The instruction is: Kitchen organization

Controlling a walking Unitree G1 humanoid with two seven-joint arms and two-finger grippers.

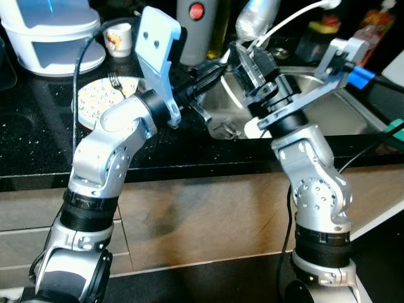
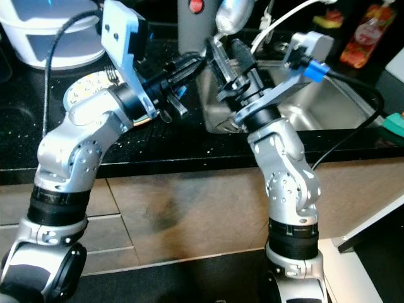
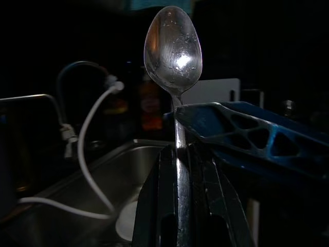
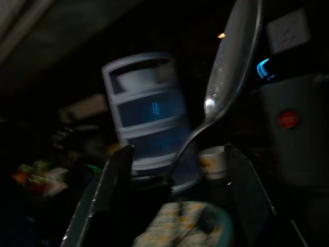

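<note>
The left hand (image 3: 180, 170) has its two black fingers pressed together on the handle of a spoon (image 3: 173, 49), whose long axis runs straight out along the fingers, bowl at the far end and raised. The right hand (image 4: 172, 180) sits just beside it over the sink (image 1: 328, 107), fingers spread, with the spoon's neck rising between them; whether either finger touches the metal I cannot tell. Both hands meet above the front left corner of the sink, so the spoon is as near to one as to the other, and any passing across, or a drop into the basin, looks to turn on that upright axis staying lined up with the open gap.

On the dark table (image 1: 38, 145), left of the sink, lies a patterned plate (image 1: 101, 98) carrying a fork (image 1: 115, 80), with a small cup (image 1: 118, 38) and a white stacked container (image 1: 53, 35) toward the back edge. A grey appliance with a red button (image 1: 197, 25) stands behind the hands, and a white cable (image 1: 297, 16) hangs near the tap, close enough to snag a lifted arm.
</note>
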